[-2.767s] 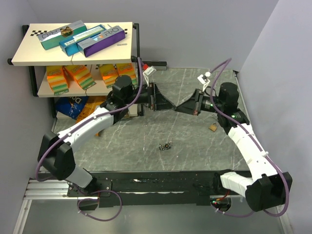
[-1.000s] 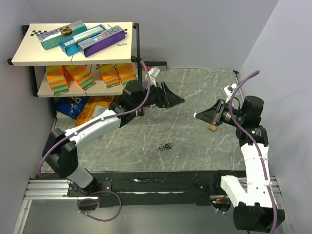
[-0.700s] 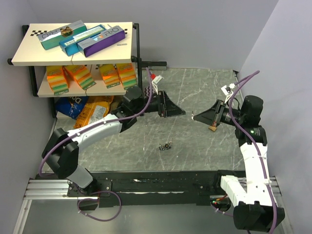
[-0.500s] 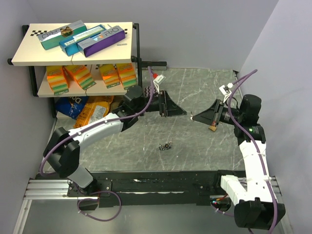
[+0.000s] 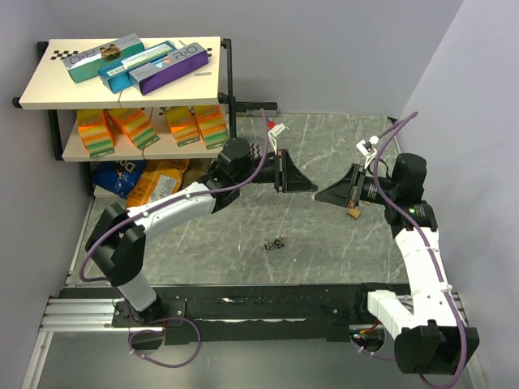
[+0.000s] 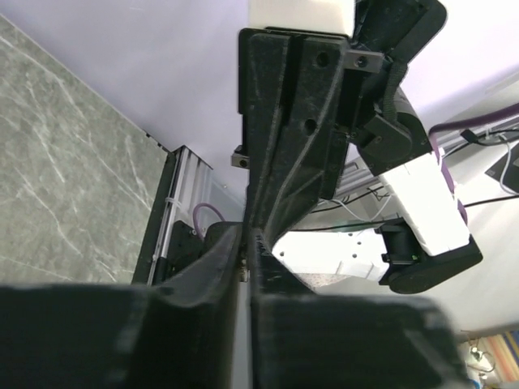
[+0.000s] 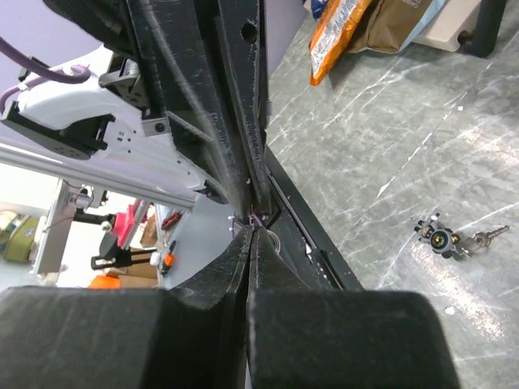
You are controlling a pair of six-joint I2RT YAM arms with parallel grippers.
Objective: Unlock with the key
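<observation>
The key (image 5: pixel 277 242) is a tiny dark metal bunch lying on the grey stone table in front of both arms, and the right wrist view shows the key (image 7: pixel 444 240) low at the right. A small brass padlock (image 5: pixel 354 213) lies on the table below the right arm. Above the table's middle, my left gripper (image 5: pixel 312 186) and right gripper (image 5: pixel 321 194) meet tip to tip. The right gripper (image 7: pixel 251 231) is shut, with a small pale thing held at its fingertips. The left gripper (image 6: pixel 245 240) shows only a thin slit, and whether it pinches anything is hidden.
A two-level shelf (image 5: pixel 49 101) stands at the back left with boxes on top and orange packs below. Snack bags (image 5: pixel 138 180) lie on the table beneath it. A black rail (image 5: pixel 259 306) runs along the near edge. Grey walls close the back and right.
The left gripper has swung right and narrowed from wide open to a thin slit. The right gripper has shifted right, staying shut. Their tips now meet. The key and padlock have not moved.
</observation>
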